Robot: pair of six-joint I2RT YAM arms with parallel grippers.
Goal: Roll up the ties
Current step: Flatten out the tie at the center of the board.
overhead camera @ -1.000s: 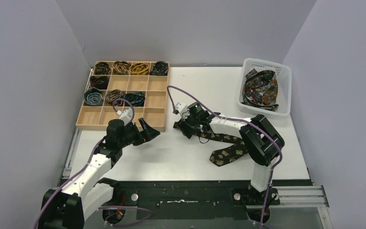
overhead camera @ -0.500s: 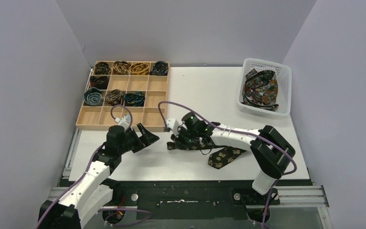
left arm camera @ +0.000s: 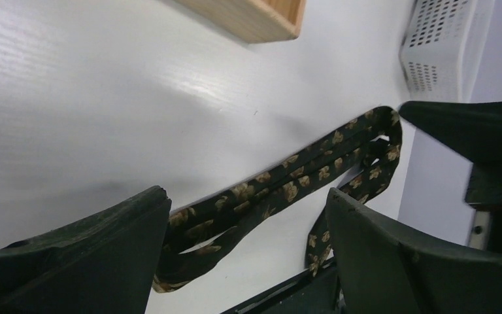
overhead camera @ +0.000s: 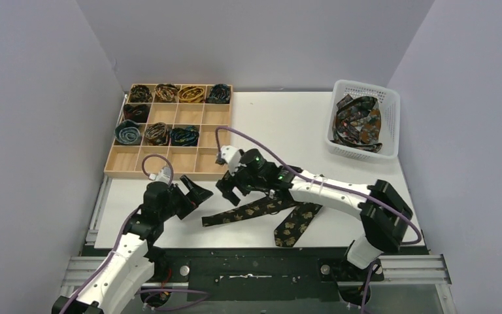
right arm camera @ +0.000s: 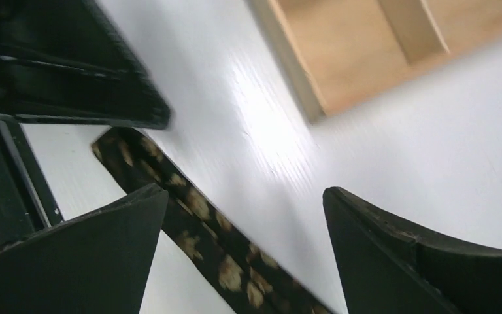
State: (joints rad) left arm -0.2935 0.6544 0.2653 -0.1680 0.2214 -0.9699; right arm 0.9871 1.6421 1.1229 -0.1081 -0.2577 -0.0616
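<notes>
Beneath the spread, empty right pincer [overhead camera: 231, 191] lies the tie [overhead camera: 248, 210], flat on the table [overhead camera: 281, 124], its long axis running away from the nearby left pincer [overhead camera: 199, 193], also spread.

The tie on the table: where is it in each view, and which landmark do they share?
Top external: tie flat near the front edge, centre.
Left wrist: tie diagonal, lower left to upper right.
Right wrist: tie lower left, blurred.
Shared landmark: tray corner.
</notes>
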